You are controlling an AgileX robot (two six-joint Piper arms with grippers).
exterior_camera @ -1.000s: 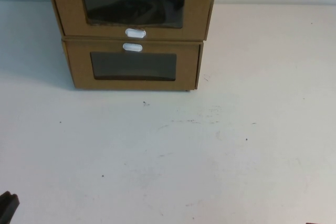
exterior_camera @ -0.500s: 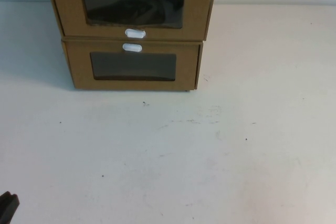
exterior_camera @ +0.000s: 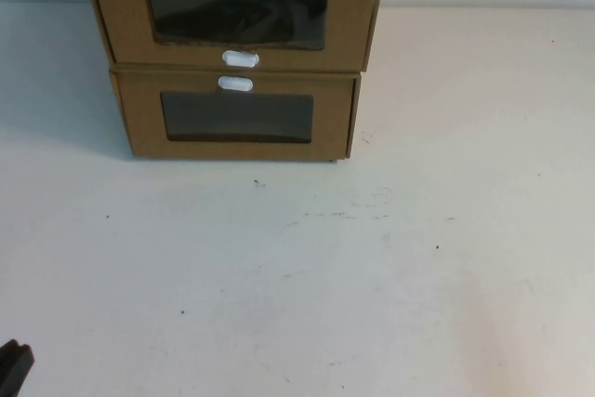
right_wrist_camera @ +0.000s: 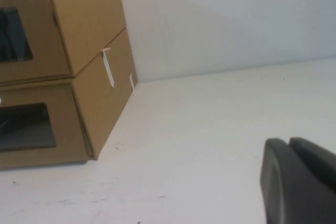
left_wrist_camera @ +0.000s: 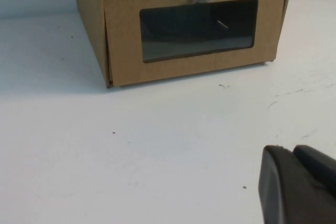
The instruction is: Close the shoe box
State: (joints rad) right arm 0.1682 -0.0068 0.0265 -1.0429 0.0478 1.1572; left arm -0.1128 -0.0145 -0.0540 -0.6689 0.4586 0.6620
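Two brown boxes sit in a stack at the far side of the white counter. The shoe box is the top one. It has a dark see-through window in its front, and a small white tab sits just below that window. Something dark lies inside, but it is too dim to say what it is. The front of the shoe box looks about even with the box's edges, and it looks pushed in.

The bottom box is right under it. Its own white tab is above its window, so the two tabs sit close together, one over the other.

The left hand is low and near the robot's side of the counter, well apart from the boxes. In the high view only a small black bit of it shows at the near left corner. It holds nothing. I cannot tell if it is released or clenched.

The right hand is also low and well apart from the boxes, off to their right side. It does not show in the high view. It holds nothing, and I cannot tell if it is released or clenched.

The counter has a few small dark specks and faint scuff marks in front of the boxes.
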